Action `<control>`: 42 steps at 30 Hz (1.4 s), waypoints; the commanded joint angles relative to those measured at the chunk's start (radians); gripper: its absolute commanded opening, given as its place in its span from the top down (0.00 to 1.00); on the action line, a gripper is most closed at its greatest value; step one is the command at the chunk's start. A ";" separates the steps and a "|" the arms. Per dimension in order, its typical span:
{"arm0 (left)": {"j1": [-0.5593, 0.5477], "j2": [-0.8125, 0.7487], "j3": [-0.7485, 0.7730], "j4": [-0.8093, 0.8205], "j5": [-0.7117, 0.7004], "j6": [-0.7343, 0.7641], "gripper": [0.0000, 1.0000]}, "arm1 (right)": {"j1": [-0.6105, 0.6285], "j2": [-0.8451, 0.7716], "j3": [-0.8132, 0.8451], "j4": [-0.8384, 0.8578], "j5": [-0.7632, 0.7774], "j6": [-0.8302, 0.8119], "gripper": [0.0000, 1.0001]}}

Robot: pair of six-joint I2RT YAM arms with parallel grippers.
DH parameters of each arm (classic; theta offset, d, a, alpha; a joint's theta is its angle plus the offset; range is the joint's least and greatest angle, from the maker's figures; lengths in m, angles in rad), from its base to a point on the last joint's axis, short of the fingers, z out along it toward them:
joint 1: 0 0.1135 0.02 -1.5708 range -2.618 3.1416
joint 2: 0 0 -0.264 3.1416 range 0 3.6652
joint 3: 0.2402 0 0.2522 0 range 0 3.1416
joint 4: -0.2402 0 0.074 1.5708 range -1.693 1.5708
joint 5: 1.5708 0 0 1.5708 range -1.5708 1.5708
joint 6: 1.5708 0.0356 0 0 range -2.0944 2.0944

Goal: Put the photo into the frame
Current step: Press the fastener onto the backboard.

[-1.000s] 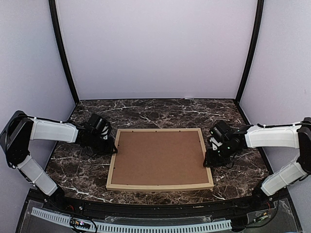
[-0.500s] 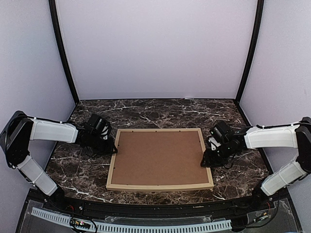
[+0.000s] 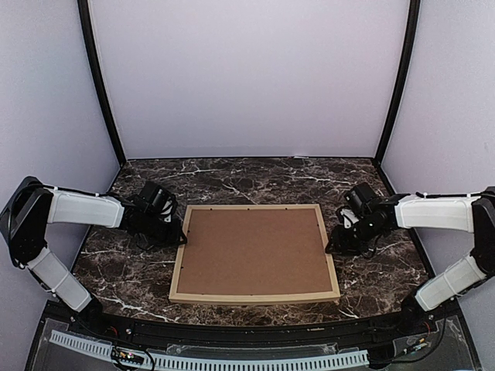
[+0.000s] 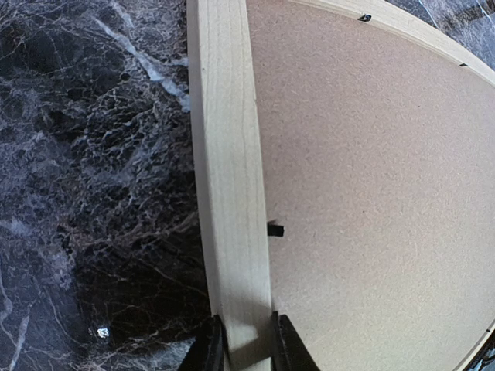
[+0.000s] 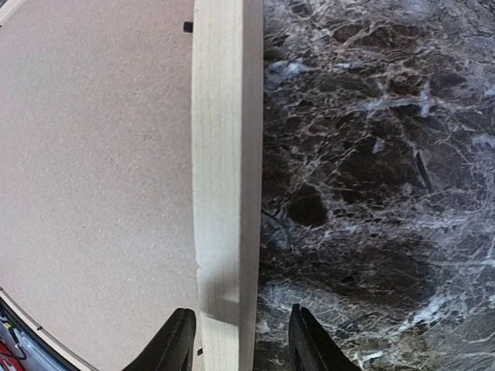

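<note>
**Two arms at the frame, one clamped and one loose**

Both arms reach in low from the sides toward the frame (image 3: 255, 298), which lies flat in the middle of the dark marbled surface (image 3: 232, 182). It lies back side up, with its long rails running left to right. A brown backing board (image 3: 254, 251) fills the opening inside the pale wood rails. Small black tabs (image 4: 275, 229) stick out from the inner edge of the rails over the board.

The left arm (image 3: 81, 209) comes in at the frame's left rail. In the left wrist view, the left jaws are closed on that rail, with one dark finger (image 4: 213, 349) pressed to its outer face and the other against its inner face, above the board's edge.

The right arm (image 3: 433, 212) meets the right rail. In the right wrist view, the right jaws straddle the wood without gripping it. The inner finger (image 5: 176, 340) sits just beside the rail over the board. The outer finger (image 5: 309, 340) stands apart from it over the marble, with a dark gap between.
</note>
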 commanded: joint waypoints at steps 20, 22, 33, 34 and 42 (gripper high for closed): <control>-0.008 0.040 -0.021 -0.042 0.007 0.013 0.98 | 0.095 0.033 0.106 -0.205 0.151 -0.051 0.59; -0.008 0.042 -0.021 -0.041 0.008 0.013 0.98 | 0.110 0.049 0.120 -0.222 0.173 -0.048 0.59; -0.008 0.044 -0.029 -0.035 0.009 0.015 0.98 | 0.175 0.107 0.162 -0.271 0.253 -0.025 0.60; -0.008 0.044 -0.030 -0.033 0.009 0.015 0.98 | 0.181 0.109 0.163 -0.274 0.259 -0.022 0.61; -0.008 0.041 -0.039 -0.028 0.008 0.013 0.98 | 0.195 0.101 0.162 -0.296 0.273 -0.014 0.61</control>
